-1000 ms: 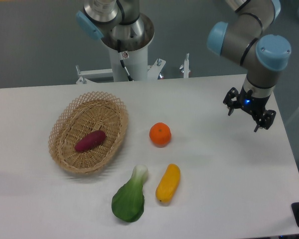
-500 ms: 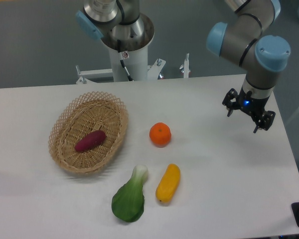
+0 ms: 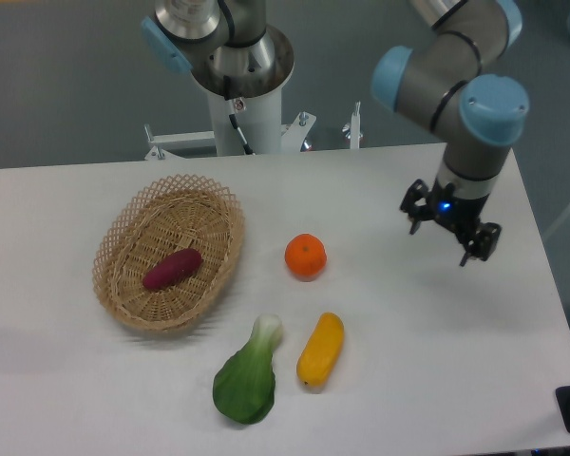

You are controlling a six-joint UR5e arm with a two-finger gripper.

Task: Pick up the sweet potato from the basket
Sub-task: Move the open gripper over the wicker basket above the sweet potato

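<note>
My claw [image 3: 440, 237] hangs above the right side of the white bench [image 3: 408, 361], its fingers spread wide with nothing between them and a small blue light glowing on the wrist above.

Moving out from it toward the left of the view, the nearest thing is one round orange fruit [image 3: 306, 256], sitting alone on the bench. Lower in the view and also left of my claw lies one yellow vegetable [image 3: 320, 350], and just beside that, one leafy green vegetable [image 3: 248, 376] with a pale stalk end.

Farthest from my claw, well apart on the left side of the bench, is one basket [image 3: 221, 204] of woven straw. Inside it lies one sweet potato [image 3: 172, 269], reddish-purple, resting on the basket floor at a slant. It is the only thing in the basket.
</note>
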